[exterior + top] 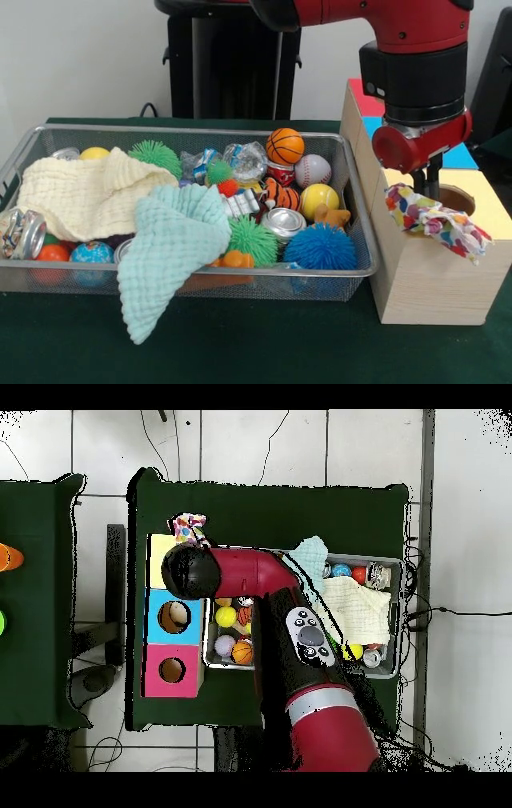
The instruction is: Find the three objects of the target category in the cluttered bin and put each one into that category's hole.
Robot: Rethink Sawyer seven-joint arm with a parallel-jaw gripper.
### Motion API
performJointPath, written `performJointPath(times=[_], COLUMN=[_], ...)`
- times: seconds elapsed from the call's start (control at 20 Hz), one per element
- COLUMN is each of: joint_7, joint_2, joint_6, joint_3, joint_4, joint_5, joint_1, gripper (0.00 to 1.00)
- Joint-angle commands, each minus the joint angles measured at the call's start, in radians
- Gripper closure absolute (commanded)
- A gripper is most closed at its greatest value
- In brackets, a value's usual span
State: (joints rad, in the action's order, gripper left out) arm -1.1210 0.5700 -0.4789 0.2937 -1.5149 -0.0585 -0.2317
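The silver wire-mesh bin holds clutter; it also shows in the overhead view. My gripper hangs over the round hole in the yellow-topped wooden box. It is shut on a multicoloured patterned fabric bundle, which drapes across the box's top and over its front edge beside the hole. In the overhead view the bundle lies at the yellow box's outer edge, and the arm's wrist hides the gripper. No other multicoloured patterned bundle shows in the bin.
In the bin lie a cream cloth, a mint cloth, a toy basketball, a baseball, a blue spiky ball, green spiky balls, cans and foil wads. Blue and pink boxes adjoin the yellow one.
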Motion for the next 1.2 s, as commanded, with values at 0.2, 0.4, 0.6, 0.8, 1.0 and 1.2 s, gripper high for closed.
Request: performJointPath(times=[0.2,0.4,0.6,0.8,1.0,1.2], joint_7=[-0.058,-0.070,-0.087,-0.107,-0.107,-0.109], joint_2=[-0.088,-0.074,-0.063,-0.071,-0.093,-0.113], joint_6=[-0.317,-0.364,-0.387,-0.347,-0.281,-0.209], joint_3=[0.100,0.088,0.061,0.022,0.003,-0.004], joint_4=[-0.090,-0.108,-0.120,-0.099,-0.067,-0.036], joint_5=[0.046,0.042,0.028,-0.001,-0.025,-0.041], joint_1=[-0.006,0.003,0.020,0.041,0.050,0.062], gripper=[1.00,1.00,1.00,1.00,1.00,1.00])
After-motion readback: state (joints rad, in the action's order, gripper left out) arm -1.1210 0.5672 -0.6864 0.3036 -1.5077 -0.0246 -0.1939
